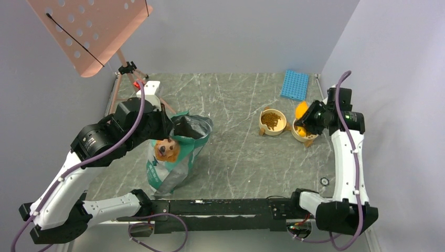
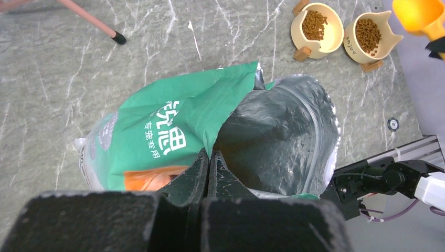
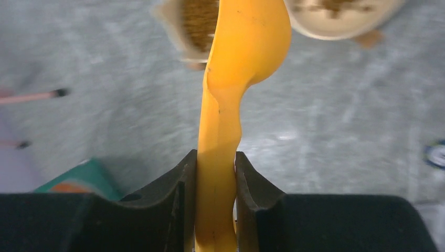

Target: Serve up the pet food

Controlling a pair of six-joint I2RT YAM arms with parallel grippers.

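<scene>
Table (image 1: 236, 157) of grey marble carries the green-and-silver dog-picture bag (image 2: 173, 115), its rim pinched by the left tool (image 2: 209, 155), while the nearer right tool (image 3: 216, 157) clamps the orange plastic scoop (image 3: 246, 42), its long axis aimed at two cream bowls (image 2: 330, 44) holding dark-brown kibble pellets (image 2: 315, 25).

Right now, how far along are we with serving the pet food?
Done: the left bowl and right bowl both hold pet food. In hand: the right hand grips the orange scoop near the bowls, and the left hand pinches the bag at its rim, mouth open. Left: I can't see whether the scoop holds more. Otherwise, probably only setting down scoop and bag.
</scene>
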